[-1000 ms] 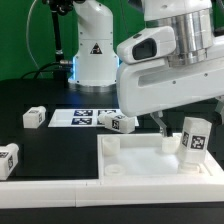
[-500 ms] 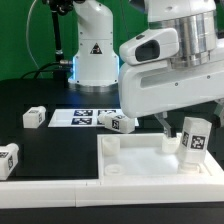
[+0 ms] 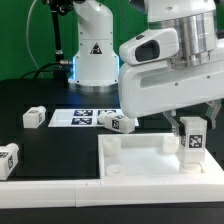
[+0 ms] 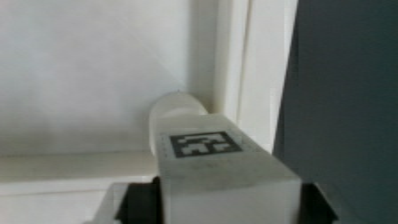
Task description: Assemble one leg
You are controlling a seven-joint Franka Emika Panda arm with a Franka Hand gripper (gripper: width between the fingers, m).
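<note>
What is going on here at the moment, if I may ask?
The robot's gripper is shut on the leg, holding it upright at the corner of the white tabletop on the exterior view's right. Whether the leg is seated there cannot be told. Three other legs lie loose nearby.

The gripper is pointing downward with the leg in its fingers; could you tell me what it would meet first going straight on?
Most likely the tabletop: the leg, held in the gripper, leads the way and would reach the corner beside the rim first. Whether they touch now is unclear.
</note>
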